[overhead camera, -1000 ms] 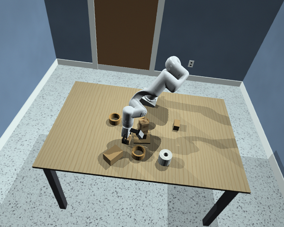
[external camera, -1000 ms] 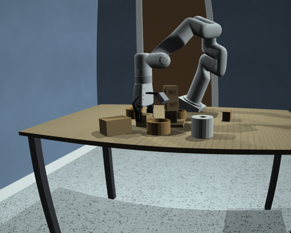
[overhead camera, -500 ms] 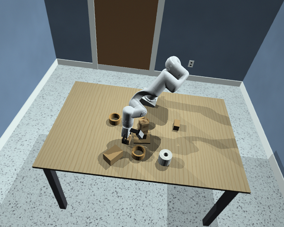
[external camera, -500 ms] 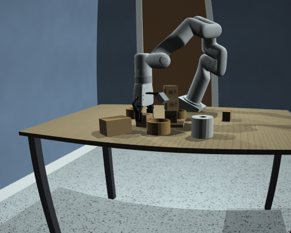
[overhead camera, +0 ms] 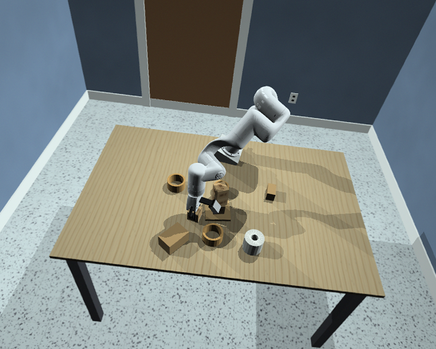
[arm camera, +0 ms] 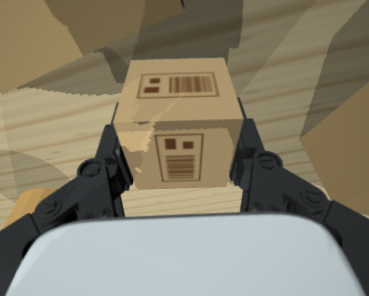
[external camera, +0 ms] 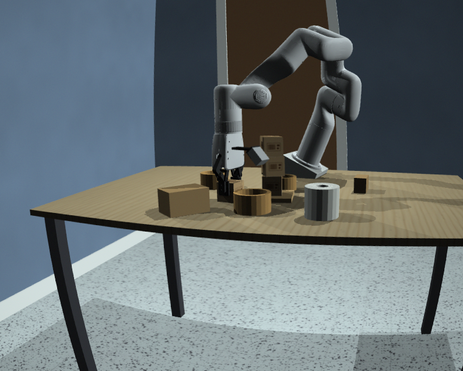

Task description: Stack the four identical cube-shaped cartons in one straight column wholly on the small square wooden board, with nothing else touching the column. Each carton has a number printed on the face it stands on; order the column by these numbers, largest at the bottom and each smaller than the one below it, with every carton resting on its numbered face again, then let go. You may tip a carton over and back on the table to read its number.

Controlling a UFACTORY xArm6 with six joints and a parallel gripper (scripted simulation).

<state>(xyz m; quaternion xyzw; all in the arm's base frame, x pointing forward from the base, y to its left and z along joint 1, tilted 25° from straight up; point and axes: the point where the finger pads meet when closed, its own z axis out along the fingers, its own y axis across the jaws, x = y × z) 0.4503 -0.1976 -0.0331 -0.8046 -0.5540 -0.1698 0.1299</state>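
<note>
Three cartons (overhead camera: 220,193) stand stacked in a column (external camera: 272,165) on the small wooden board (overhead camera: 218,215), which also shows in the exterior view (external camera: 284,196). The fourth carton (arm camera: 179,126) (external camera: 231,189) stands on the table just left of the board. It shows barcode labels on its top and near side. My gripper (arm camera: 179,118) (overhead camera: 193,215) (external camera: 228,185) points straight down over it, with a finger pressed against each side, low at table level. The carton's underside is hidden.
An oblong cardboard box (overhead camera: 173,237) and a brown ring (overhead camera: 212,234) lie close in front of the gripper. Another brown ring (overhead camera: 176,180) lies behind it to the left. A grey roll (overhead camera: 253,242) and a small dark cube (overhead camera: 271,191) stand to the right.
</note>
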